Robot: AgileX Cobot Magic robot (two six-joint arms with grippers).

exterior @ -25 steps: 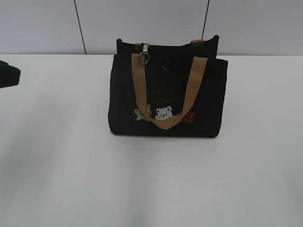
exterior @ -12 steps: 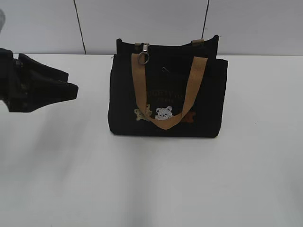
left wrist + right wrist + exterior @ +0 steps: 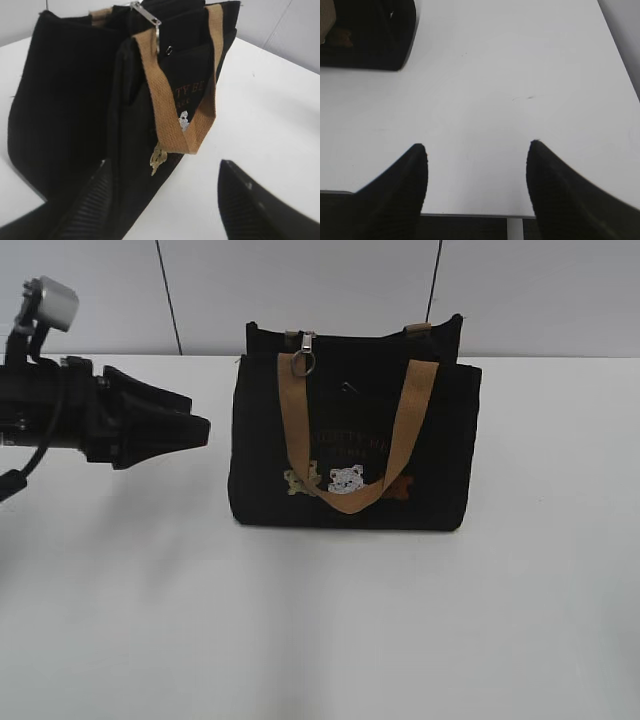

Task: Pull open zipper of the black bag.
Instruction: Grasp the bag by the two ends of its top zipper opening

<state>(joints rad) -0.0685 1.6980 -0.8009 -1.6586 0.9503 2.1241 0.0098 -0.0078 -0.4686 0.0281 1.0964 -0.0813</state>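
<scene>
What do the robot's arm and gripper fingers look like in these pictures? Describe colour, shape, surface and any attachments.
The left gripper is matte black and tapers to a wedge; its arm carries a small grey box on top and a black cable. Up close, its fingers are black, pointed, with ribbed inner faces. The right gripper has matching black, curved, pointed fingers with fine texture.

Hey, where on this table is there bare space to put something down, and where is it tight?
The white table is bare across the whole front, below the black bag, and on the right of the bag out to the table edge. It is tight on the left, where the left gripper stands open close to the bag's side.
</scene>
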